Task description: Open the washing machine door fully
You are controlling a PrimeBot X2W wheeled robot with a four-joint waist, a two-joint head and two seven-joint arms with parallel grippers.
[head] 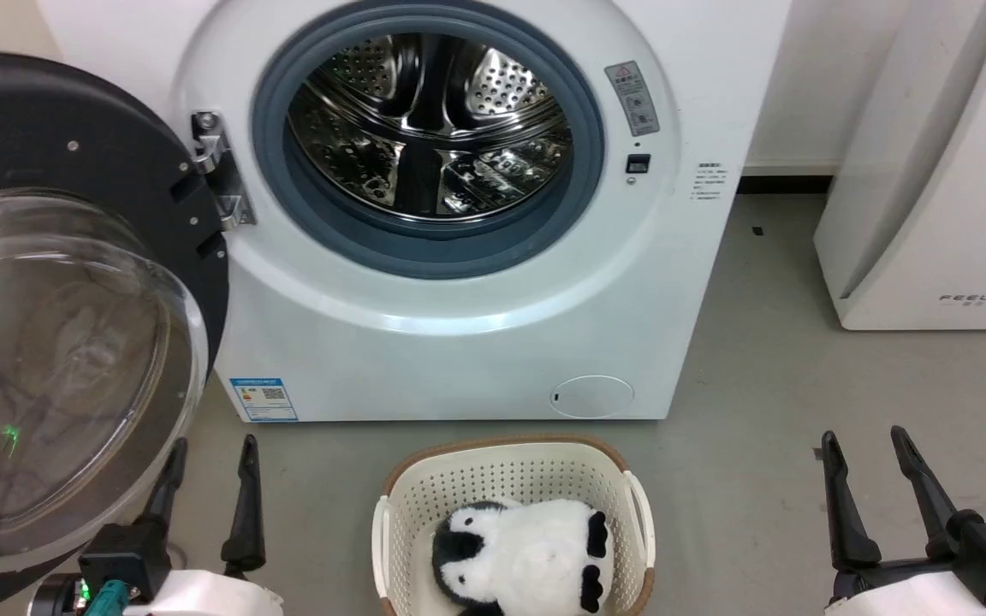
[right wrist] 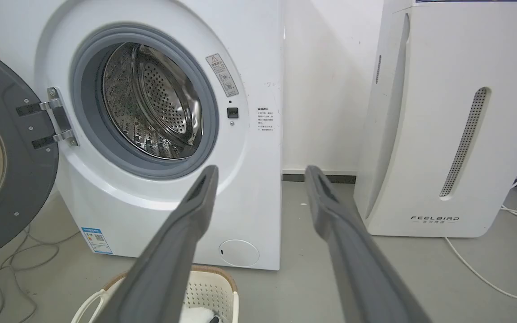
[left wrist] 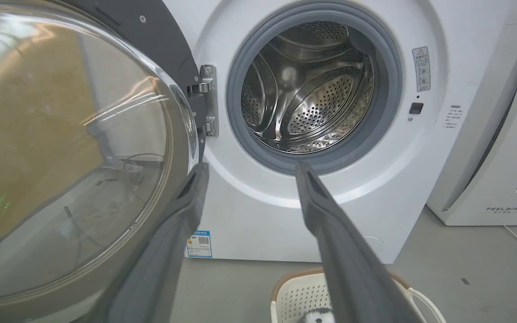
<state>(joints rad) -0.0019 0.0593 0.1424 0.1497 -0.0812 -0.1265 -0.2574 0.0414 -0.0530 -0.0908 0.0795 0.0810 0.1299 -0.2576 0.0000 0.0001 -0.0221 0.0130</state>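
The washing machine (head: 476, 342) (left wrist: 258, 215) (right wrist: 249, 188) is white, with a grey ring around its bare steel drum (head: 429, 128). The washing machine door (head: 48, 299) (left wrist: 61, 148) (right wrist: 2, 152) is swung out wide on its left hinge (head: 219, 171), its clear glass bowl bulging toward me. My left gripper (head: 210, 453) (left wrist: 249, 170) stands open low at the left, just beside the door's lower edge, with nothing between its fingers. Down at the lower right my right gripper (head: 870, 445) (right wrist: 260, 172) is open and holds nothing.
A cream laundry basket (head: 407, 505) holding a black-and-white plush penguin (head: 527, 556) sits on the grey floor before the machine. A white FEELBIRD appliance (head: 938, 171) (right wrist: 447, 116) stands at the right, with a white cable (right wrist: 487, 278) trailing on the floor.
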